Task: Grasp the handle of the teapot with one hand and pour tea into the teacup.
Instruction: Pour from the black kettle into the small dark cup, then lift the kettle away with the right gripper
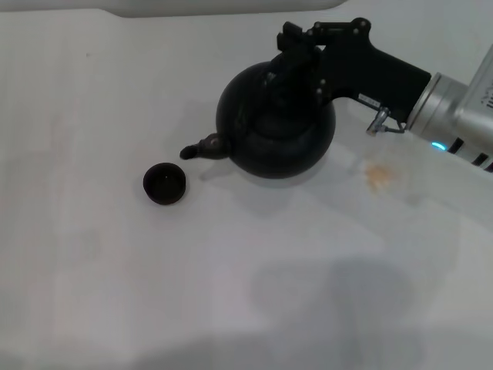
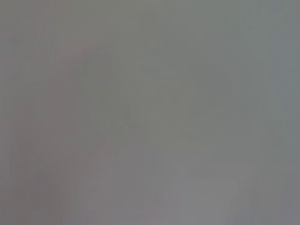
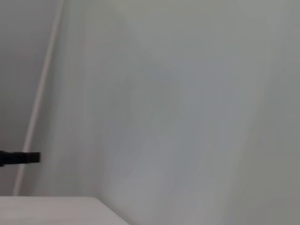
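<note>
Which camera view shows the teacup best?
The head view shows it best: the teacup stands whole and unblocked on the table, just beyond the spout of the teapot, which the right hand is holding by its handle. The left wrist view and the right wrist view show nothing of the cup, only blank pale surfaces.

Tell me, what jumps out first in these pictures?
A big round black teapot sits on the white table, the right gripper closed on the handle at its top. Its spout points toward a tiny dark teacup standing apart on the robot's left.
</note>
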